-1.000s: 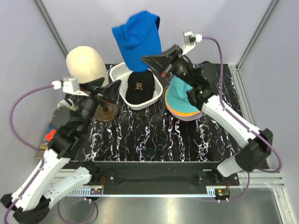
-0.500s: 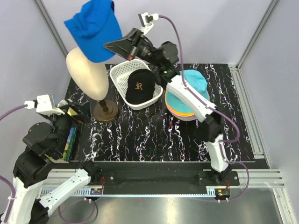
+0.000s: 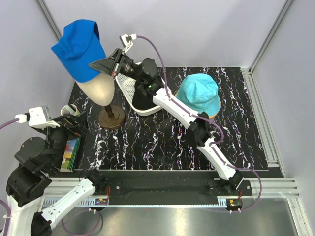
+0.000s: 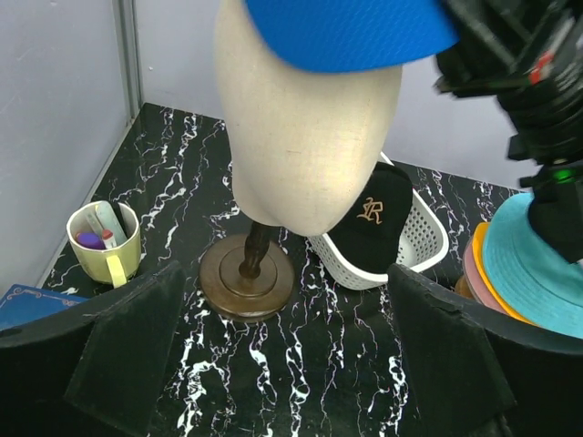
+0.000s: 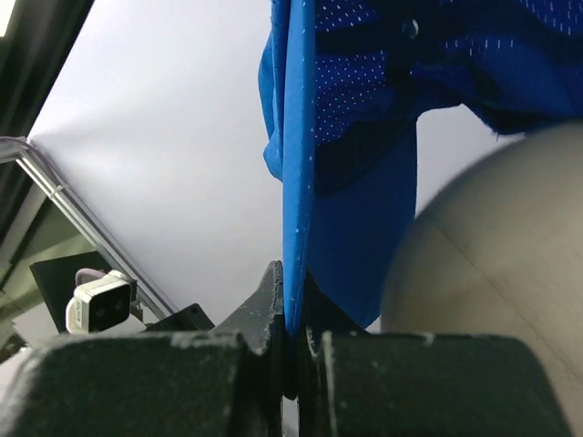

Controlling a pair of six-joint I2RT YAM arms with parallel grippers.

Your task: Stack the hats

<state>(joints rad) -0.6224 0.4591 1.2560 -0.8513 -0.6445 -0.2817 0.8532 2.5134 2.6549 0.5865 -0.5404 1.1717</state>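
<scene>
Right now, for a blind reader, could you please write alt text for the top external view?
Seen from above, the right arm reaches across a black marbled table, jaws shut on a royal-blue hat held over a cream mannequin head. A teal bucket hat tops a stack on the right.

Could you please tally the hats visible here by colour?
Blue hat: 1
Black cap: 1
Teal hat: 1
Orange hat: 1, rim only
Pink hat: 1, rim only
Total: 5
</scene>
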